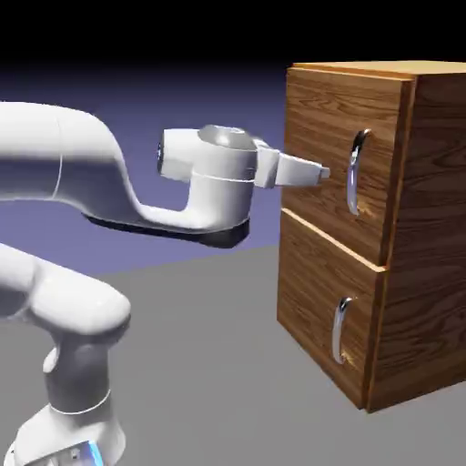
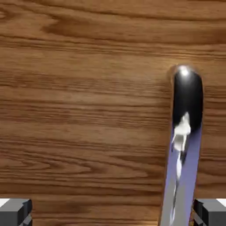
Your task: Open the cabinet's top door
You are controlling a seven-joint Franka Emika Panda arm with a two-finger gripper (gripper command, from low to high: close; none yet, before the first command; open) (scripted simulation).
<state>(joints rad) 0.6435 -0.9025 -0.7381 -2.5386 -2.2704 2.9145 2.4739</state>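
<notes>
The brown wood-grain cabinet [image 1: 437, 227] stands at the exterior view's right. Its top door [image 1: 314, 109] is flush with the front and carries a vertical curved silver handle [image 1: 357, 168]. My gripper [image 1: 319, 173] reaches level toward that handle, its tips a short way in front of the panel and just left of the bar. In the hand view the door's wood [image 2: 88, 110] fills the picture. There the handle [image 2: 185, 145] rises at the right, just inside the right fingertip [image 2: 211, 212], while the left fingertip [image 2: 15, 212] sits far off. The gripper [image 2: 113, 214] is open and holds nothing.
Below the top door is a lower panel [image 1: 319, 300] with a smaller silver handle [image 1: 340, 329]. The cabinet rests on a grey table [image 1: 227, 364]. My white arm [image 1: 82, 173] spans the exterior view's left half.
</notes>
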